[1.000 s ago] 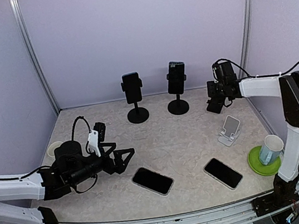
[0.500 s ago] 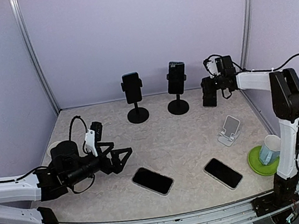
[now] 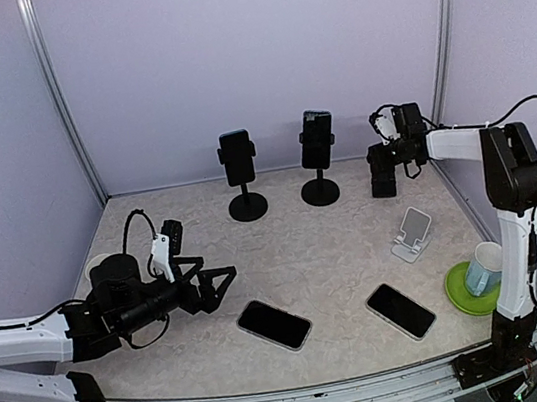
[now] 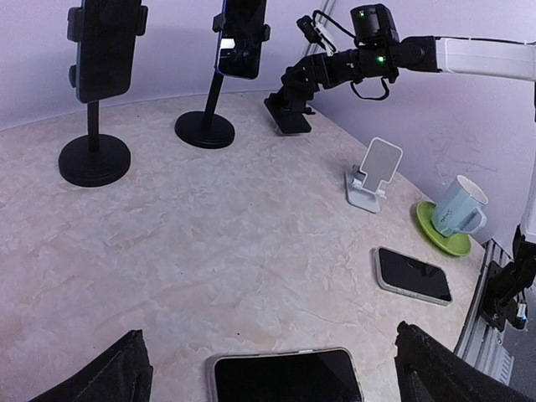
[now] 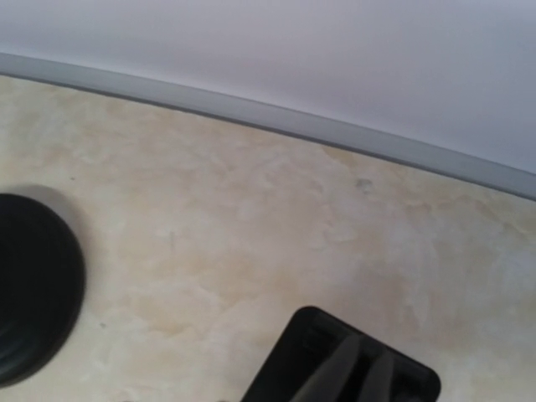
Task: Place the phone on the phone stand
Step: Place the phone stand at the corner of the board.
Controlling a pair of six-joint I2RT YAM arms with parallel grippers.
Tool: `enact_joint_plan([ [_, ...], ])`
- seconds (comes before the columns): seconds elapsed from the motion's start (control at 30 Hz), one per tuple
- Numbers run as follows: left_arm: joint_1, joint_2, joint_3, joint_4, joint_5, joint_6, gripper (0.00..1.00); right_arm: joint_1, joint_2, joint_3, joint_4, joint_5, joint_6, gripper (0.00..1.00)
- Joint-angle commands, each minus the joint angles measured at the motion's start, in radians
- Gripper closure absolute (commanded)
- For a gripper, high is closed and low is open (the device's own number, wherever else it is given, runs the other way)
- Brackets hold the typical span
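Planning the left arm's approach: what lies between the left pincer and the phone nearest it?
Only bare table shows between the open left pincer and that phone, clear in the top view; the left wrist view shows nothing in the way either.

Left gripper [image 3: 219, 287] hovers well above the table with jaws spread wide; right gripper [image 3: 383, 176], stretched far back, points downward (jaw gap unclear).

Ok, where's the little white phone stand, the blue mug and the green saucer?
Small white folding phone stand [image 3: 414, 228]: top view, its tilted back plate.
Pale blue ceramic mug [image 3: 484, 268]: top view, its side wall.
Round green saucer [image 3: 458, 292]: top view, its bare left rim.
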Motion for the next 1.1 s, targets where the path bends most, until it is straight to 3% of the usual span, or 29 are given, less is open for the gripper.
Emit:
enact_joint_plan([
  [0.0,-0.007,0.008,-0.007,0.005,-0.008,-0.004,0.01,-0.024,0.012,0.015,0.029,-0.023,-0.013,0.39],
  [0.4,-0.007,0.023,0.009,0.006,0.0,-0.002,0.01,-0.051,0.042,-0.017,0.059,-0.071,0.024,0.34],
  [0.9,-0.007,0.033,0.025,0.007,0.009,-0.002,0.01,-0.054,-0.056,-0.009,-0.019,-0.016,0.06,0.02],
  [1.07,-0.007,0.041,0.035,0.011,0.011,0.004,0.01,-0.054,-0.208,-0.095,-0.088,-0.009,0.171,0.0],
])
